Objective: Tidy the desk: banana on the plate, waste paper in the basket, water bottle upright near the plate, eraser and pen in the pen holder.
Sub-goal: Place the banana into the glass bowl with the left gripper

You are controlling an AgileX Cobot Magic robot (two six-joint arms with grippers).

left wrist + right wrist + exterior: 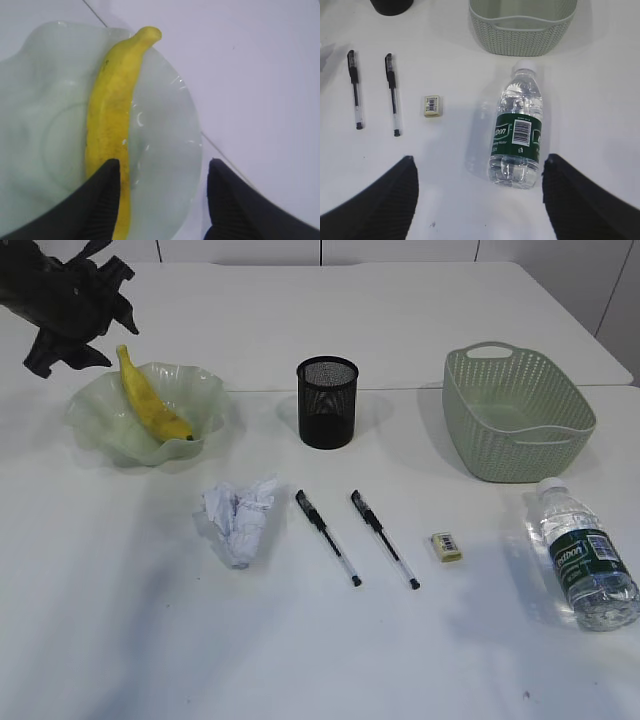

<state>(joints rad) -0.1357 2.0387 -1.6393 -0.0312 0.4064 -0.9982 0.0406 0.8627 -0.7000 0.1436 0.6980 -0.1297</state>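
While the banana (107,130) lies on the plate (165,150) beneath the released left tool (162,200), the crumpled paper (240,518), probably light and soft, is best pinched mid-wad; the right tool (480,200) is held open.

The banana (152,403) lies in the plate (200,390) at the upper left of the frame, its stem pointing to the far rim; the left pincer (70,305) hangs above and just left of the plate; the pen holder (327,402) stands upright at upper centre, well apart from the plate; the basket (515,415) sits at upper right; on the counter (320,660) below them, left to right: the waste paper (240,518), two pens (327,537) side by side and roughly parallel, the eraser (446,546), and the water bottle (585,555) lying on its side, cap toward the basket.
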